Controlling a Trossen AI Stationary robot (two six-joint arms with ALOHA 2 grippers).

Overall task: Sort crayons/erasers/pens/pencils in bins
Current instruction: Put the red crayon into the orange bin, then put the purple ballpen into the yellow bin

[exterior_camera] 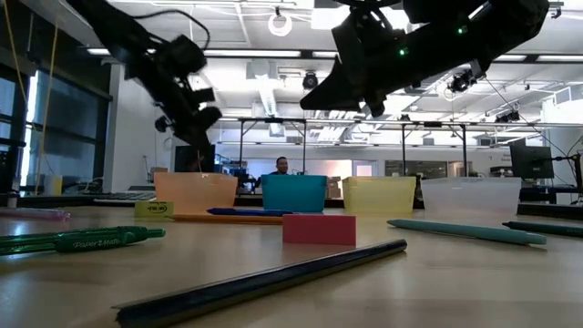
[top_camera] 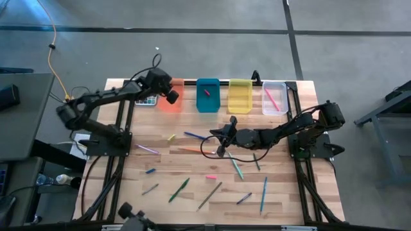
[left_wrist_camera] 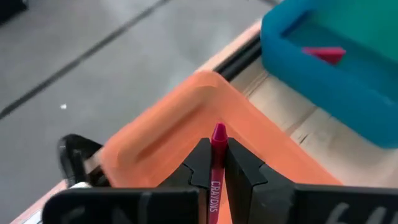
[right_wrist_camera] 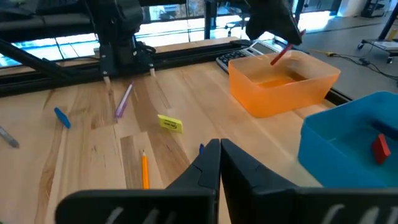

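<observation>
Left wrist view has the clearest look: the left gripper (left_wrist_camera: pixel 217 163) is clamped on a pinkish-red crayon (left_wrist_camera: pixel 217 168) with "CRAYONS" printed down its side, tip poking out past the fingertips, and the orange bin (left_wrist_camera: pixel 180 127) sits right below and ahead of it. Just off to one side of that gripper is the teal-blue bin (left_wrist_camera: pixel 323 81) with a pink eraser (left_wrist_camera: pixel 326 54) lying inside. From the high view the left gripper (top_camera: pixel 168 92) hangs over the orange bin (top_camera: pixel 172 102) at the back of the table, with the teal-blue bin (top_camera: pixel 207 96), yellow bin (top_camera: pixel 240 96) and clear bin (top_camera: pixel 275 98) lined up next to it going away from that arm. The right gripper (top_camera: pixel 221 142) is out over the middle of the table (top_camera: pixel 289 192), fingers pressed together with nothing between them as far as the right wrist view shows. Ahead of it and close by lie an orange pencil (right_wrist_camera: pixel 144 169) and a yellow-green eraser (right_wrist_camera: pixel 170 123), apart from each other. Pens and pencils are scattered on the wood around and behind it, like the green pen (top_camera: pixel 179 190) and blue pen (top_camera: pixel 263 194).
</observation>
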